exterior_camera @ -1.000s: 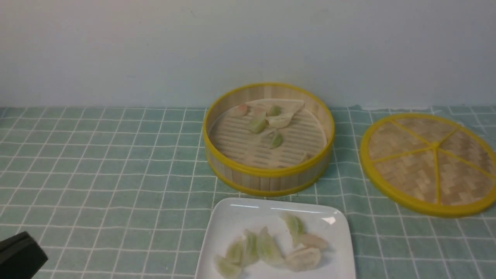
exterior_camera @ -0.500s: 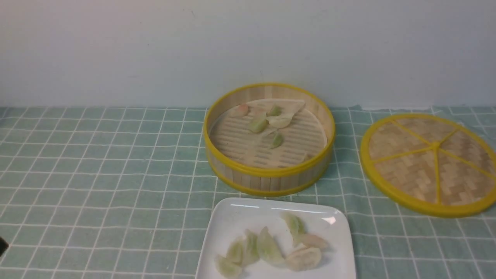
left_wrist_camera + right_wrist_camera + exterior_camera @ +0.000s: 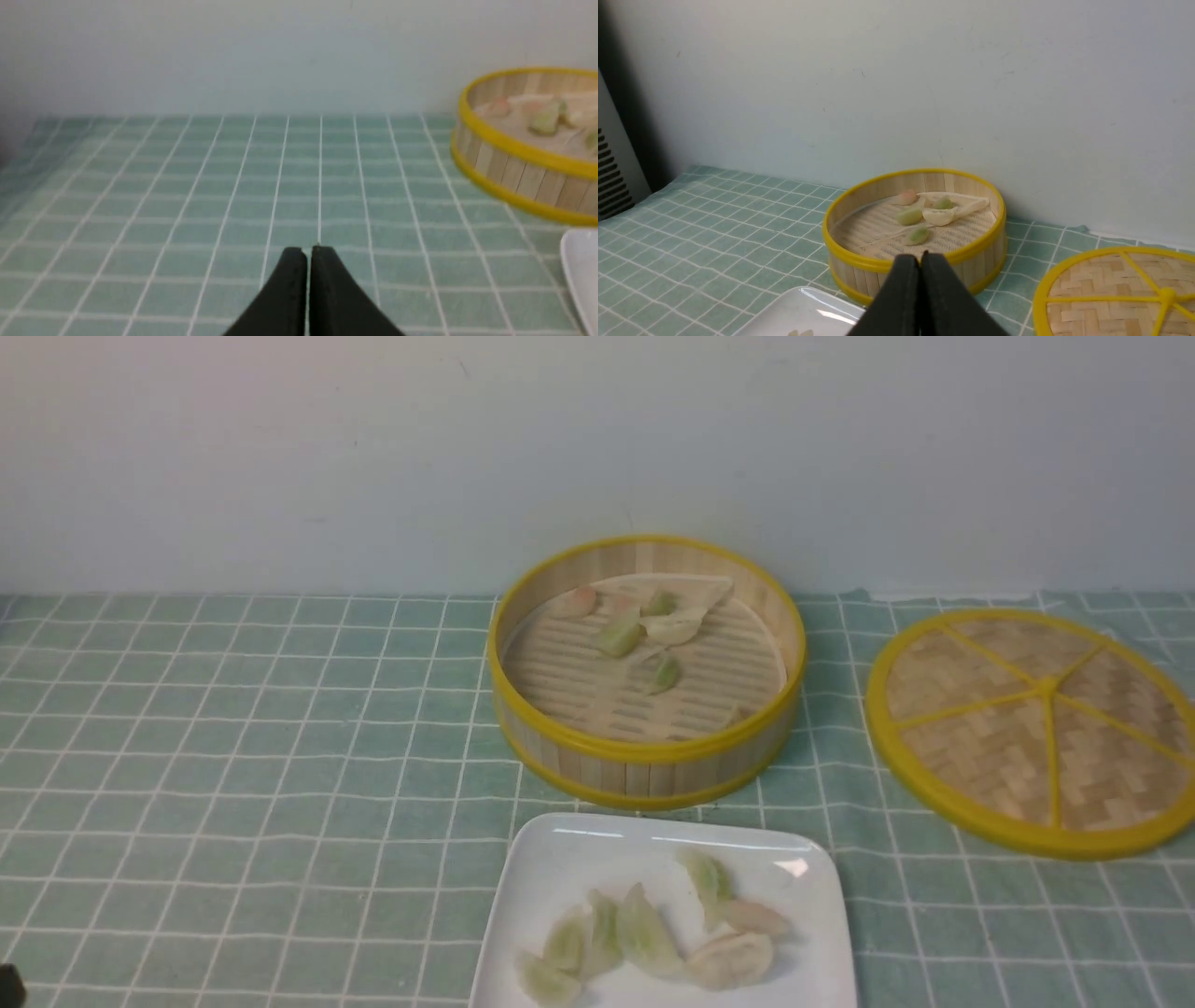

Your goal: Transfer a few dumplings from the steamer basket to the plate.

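Observation:
The steamer basket [image 3: 644, 753] stands mid-table and holds several dumplings [image 3: 621, 637], green, whitish and one pink, on a pale liner. Just in front of it, the white plate [image 3: 560, 863] carries several more dumplings [image 3: 644, 933] in a loose row. My left gripper [image 3: 308, 252] is shut and empty, low over the cloth well left of the basket [image 3: 514, 154]. In the front view only a dark sliver of it [image 3: 7, 982] shows at the lower left corner. My right gripper [image 3: 920, 256] is shut and empty, on the near side of the basket [image 3: 859, 259], nearer than the plate [image 3: 803, 308] and to its right.
The woven basket lid [image 3: 1036, 728] with yellow spokes lies flat to the right of the basket. A green checked cloth [image 3: 233, 756] covers the table up to a pale wall close behind the basket. A dark vented panel [image 3: 609, 182] stands at the far left.
My left gripper has drawn back out of the lower left corner of the front view, leaving only a sliver. Basket, plate, dumplings and lid have not moved.

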`<action>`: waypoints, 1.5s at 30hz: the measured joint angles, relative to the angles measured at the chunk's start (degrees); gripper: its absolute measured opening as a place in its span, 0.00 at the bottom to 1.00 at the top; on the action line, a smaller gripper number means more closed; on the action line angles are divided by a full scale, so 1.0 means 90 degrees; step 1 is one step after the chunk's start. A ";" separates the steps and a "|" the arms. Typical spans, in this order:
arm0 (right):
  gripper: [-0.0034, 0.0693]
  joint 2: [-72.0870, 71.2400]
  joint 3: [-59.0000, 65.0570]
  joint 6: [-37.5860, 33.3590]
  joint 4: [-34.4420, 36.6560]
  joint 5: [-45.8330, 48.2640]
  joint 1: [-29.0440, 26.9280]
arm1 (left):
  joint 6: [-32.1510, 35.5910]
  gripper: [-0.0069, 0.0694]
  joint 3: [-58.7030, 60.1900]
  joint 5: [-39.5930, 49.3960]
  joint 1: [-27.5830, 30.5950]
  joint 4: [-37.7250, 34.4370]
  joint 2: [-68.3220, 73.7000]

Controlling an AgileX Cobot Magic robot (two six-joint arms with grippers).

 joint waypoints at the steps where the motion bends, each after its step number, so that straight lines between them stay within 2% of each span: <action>1: 0.03 0.0000 0.0000 0.0000 0.0000 0.0000 0.0000 | -0.0061 0.08 0.0223 0.0015 -0.0042 0.0026 0.0000; 7: 0.03 0.0000 0.0000 -0.0013 0.0000 0.0000 0.0000 | -0.0069 0.08 0.0509 -0.0055 -0.0443 0.0140 0.0000; 35: 0.03 0.0000 0.0000 -0.0038 0.0032 0.0000 0.0000 | -0.0069 0.08 0.0524 -0.0123 -0.0443 0.0140 0.0000; 37: 0.03 0.0000 0.0000 -0.0227 0.0368 -0.0051 0.0000 | -0.0069 0.08 0.0524 -0.0123 -0.0443 0.0140 0.0000; 41: 0.03 0.0000 0.0054 -0.1843 0.1997 -0.0726 0.0000 | -0.0069 0.08 0.0524 -0.0123 -0.0443 0.0140 0.0000; 45: 0.03 0.0000 0.0053 -0.2840 0.2802 -0.1368 0.0000 | -0.0069 0.08 0.0524 -0.0123 -0.0443 0.0140 0.0000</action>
